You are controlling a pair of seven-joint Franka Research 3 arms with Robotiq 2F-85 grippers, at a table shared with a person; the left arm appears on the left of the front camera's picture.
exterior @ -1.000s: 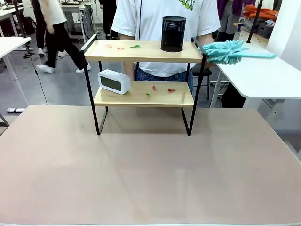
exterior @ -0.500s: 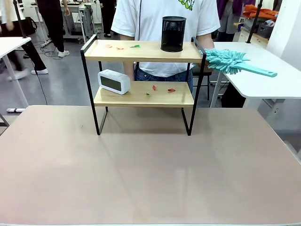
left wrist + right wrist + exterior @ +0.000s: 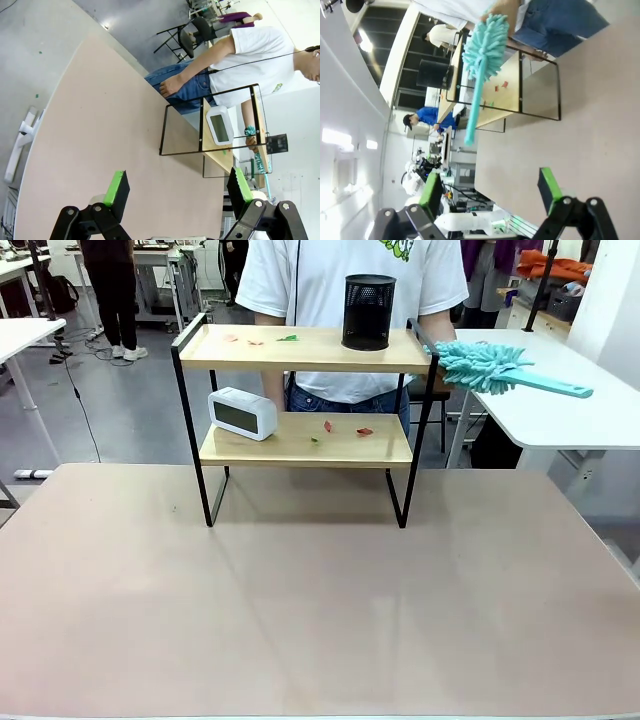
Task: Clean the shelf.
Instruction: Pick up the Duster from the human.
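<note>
— Tan table top (image 3: 320,620), bare at the near end. Where does the job stand?

— At 12 o'clock on it: the two-tier shelf (image 3: 320,350) of light wooden boards in a thin black metal frame, all four legs on the table.

— Which way does it lie?

— Its long axis runs 9 to 3. It stands upright and level, with the open front facing 6, towards the robot.

— How would it handle?

— I'd judge it stiff but light, and tall on thin legs, so a hard shove at the top board could slide or tip it. The black side rail at the 9 or 3 end looks the best hold. The boards seem smooth, so litter should sweep off easily.

— What sits on it?

— A black mesh pen cup (image 3: 368,312) stands towards 3 on the top tier, and a white rectangular digital clock (image 3: 242,413) towards 9 on the lower. Small red and green scraps (image 3: 364,431) lie on both.

— And the tool?

— A fluffy teal duster (image 3: 485,365) hangs just off the top board's 3 o'clock end, handle pointing to 3. The person's hand (image 3: 507,9) seems to hold its fluffy end.

— Grippers?

— The left gripper (image 3: 178,186) and right gripper (image 3: 489,190) both have their fingers wide apart and hold nothing.
</note>
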